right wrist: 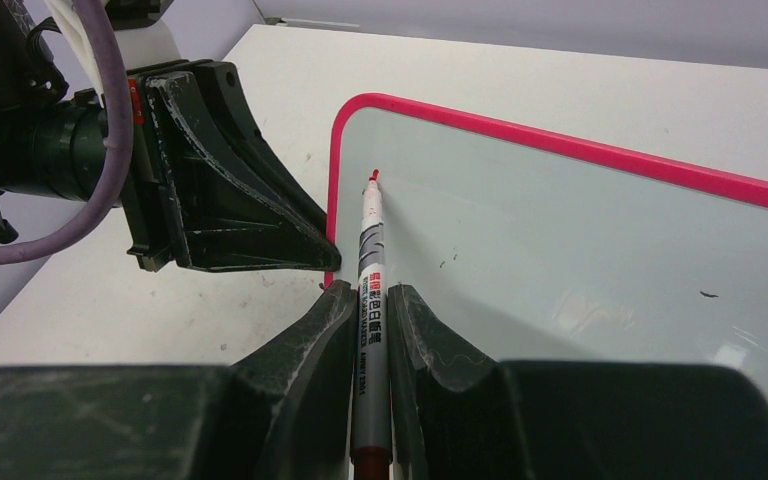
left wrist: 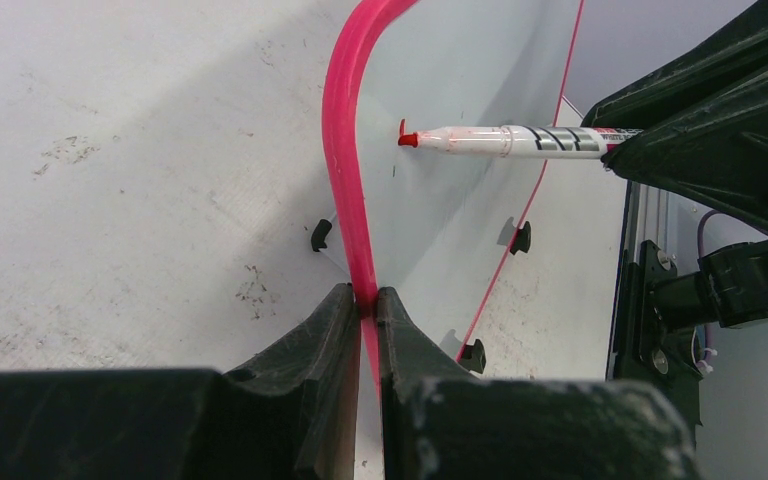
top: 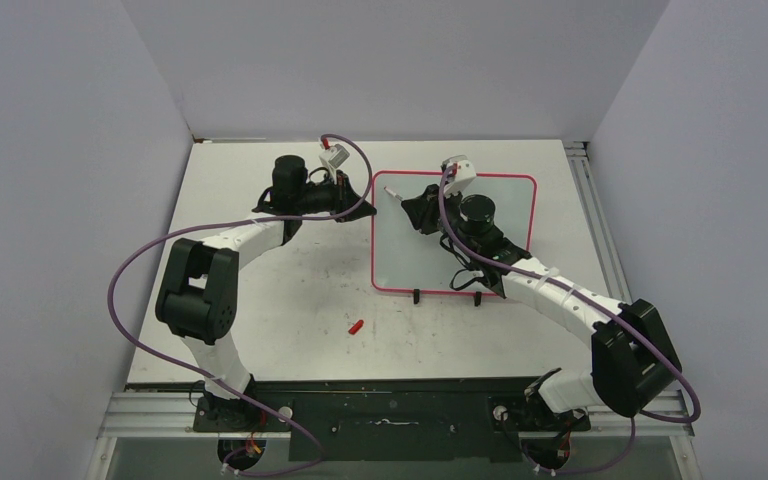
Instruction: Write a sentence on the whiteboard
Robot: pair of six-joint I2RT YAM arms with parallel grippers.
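The whiteboard (top: 480, 235) is tilted up from the table, pale grey with a pink-red rim. My left gripper (top: 368, 208) is shut on its left rim (left wrist: 365, 300). Shut on a grey-white red-tipped marker (right wrist: 372, 255) is my right gripper (right wrist: 370, 300), which reaches over the board (right wrist: 580, 240) from the right. The marker's tip (left wrist: 407, 139) touches the board near its far left corner. Of the sentence, only a tiny red stroke (left wrist: 401, 125) shows at the tip. From above, the marker (top: 396, 193) points left toward the left gripper.
A small red cap (top: 356, 326) lies on the scuffed white tabletop (top: 290, 300) in front of the board. Black clip feet (top: 416, 296) stick out from the board's near edge. Grey walls close three sides, and a metal rail (top: 600, 230) runs along the right.
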